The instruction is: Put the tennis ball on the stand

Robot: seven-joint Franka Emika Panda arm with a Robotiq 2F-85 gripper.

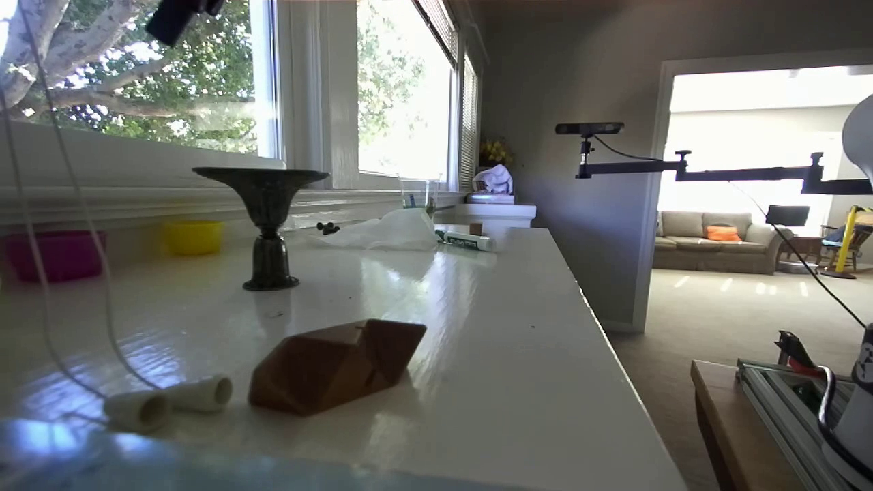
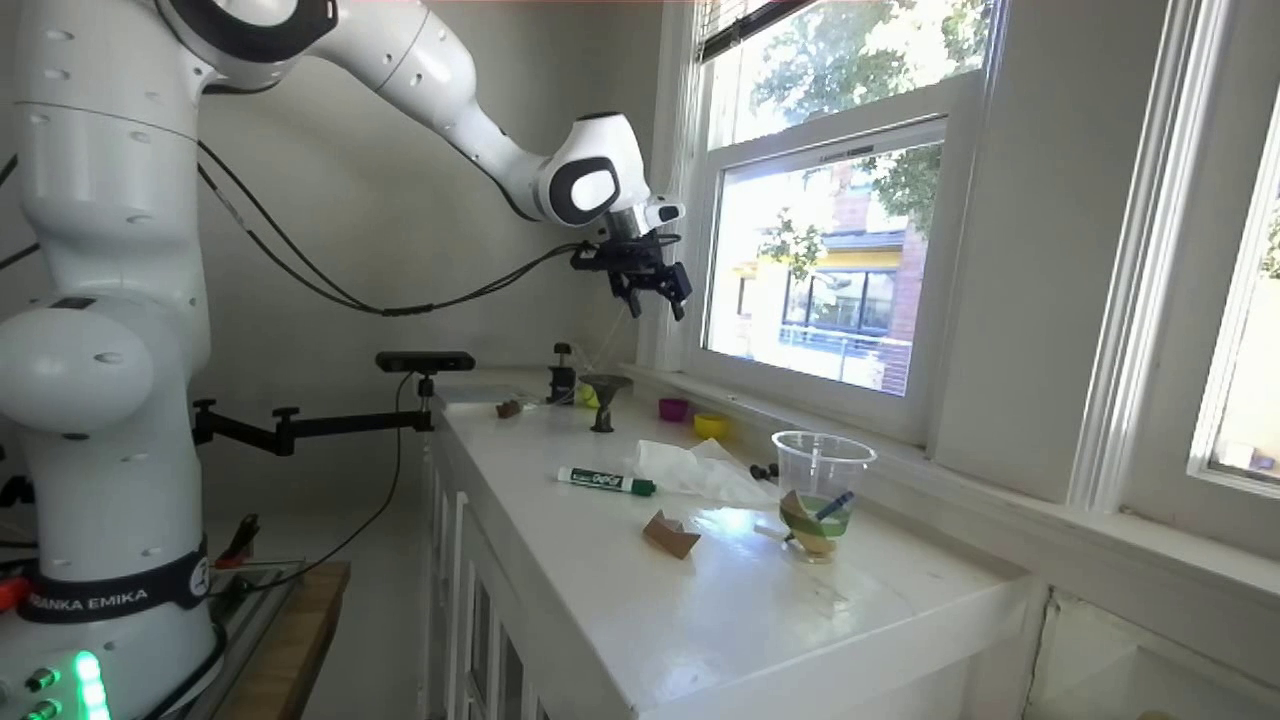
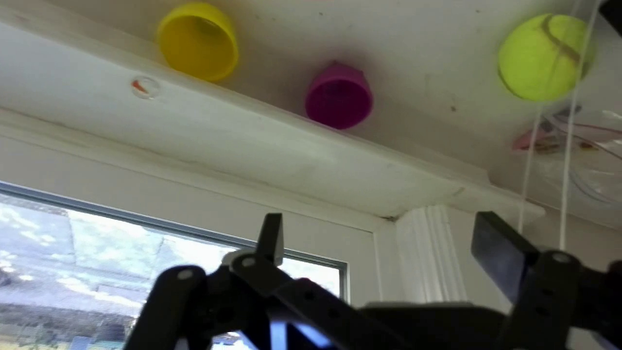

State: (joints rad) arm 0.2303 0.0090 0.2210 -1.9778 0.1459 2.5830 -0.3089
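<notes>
The stand is a dark metal goblet shape with a wide flat top. It stands upright on the white counter, and it also shows in an exterior view. Nothing lies on its top. The yellow-green tennis ball rests on the counter at the upper right of the wrist view. In an exterior view it shows partly behind the stand. My gripper is open and empty, high above the counter near the window. Its spread fingers show in the wrist view, apart from the ball.
A purple cup and a yellow cup stand by the window ledge. White cords hang beside the ball. A brown faceted block, marker, tissue and clear plastic cup are on the counter.
</notes>
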